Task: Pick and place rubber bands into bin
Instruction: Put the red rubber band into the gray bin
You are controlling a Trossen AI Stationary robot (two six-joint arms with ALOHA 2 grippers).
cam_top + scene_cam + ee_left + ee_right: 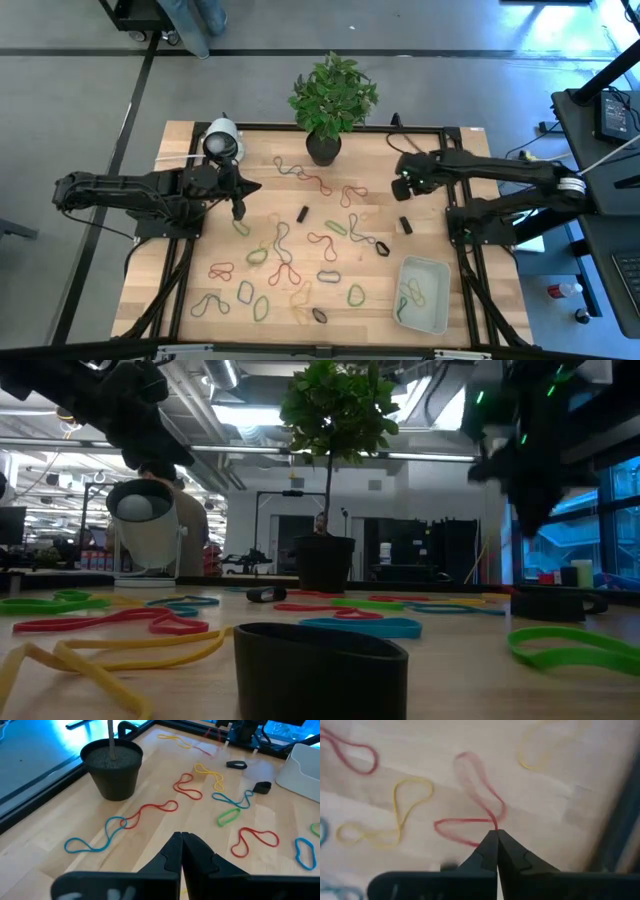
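While most rubber bands (pixel 283 262) lie across the table (pixel 190 270) and few sit in the bin (pixel 436 268), our right gripper (pixel 496 834) pinches a red band (pixel 472 800); the left gripper (pixel 181 838) is clenched empty.

Non-task things sitting on and around the wooden table (pixel 200 265)

A potted plant (pixel 331 95) is standing at the far edge, between the two grippers; a white round lamp (pixel 221 140) is sitting just behind the left gripper; a person's legs (pixel 195 18) are showing beyond the table.

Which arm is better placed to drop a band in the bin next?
Right. The right pincer is shut on a red rubber band and sits on the bin's side; the left pincer is shut on nothing, farther off.
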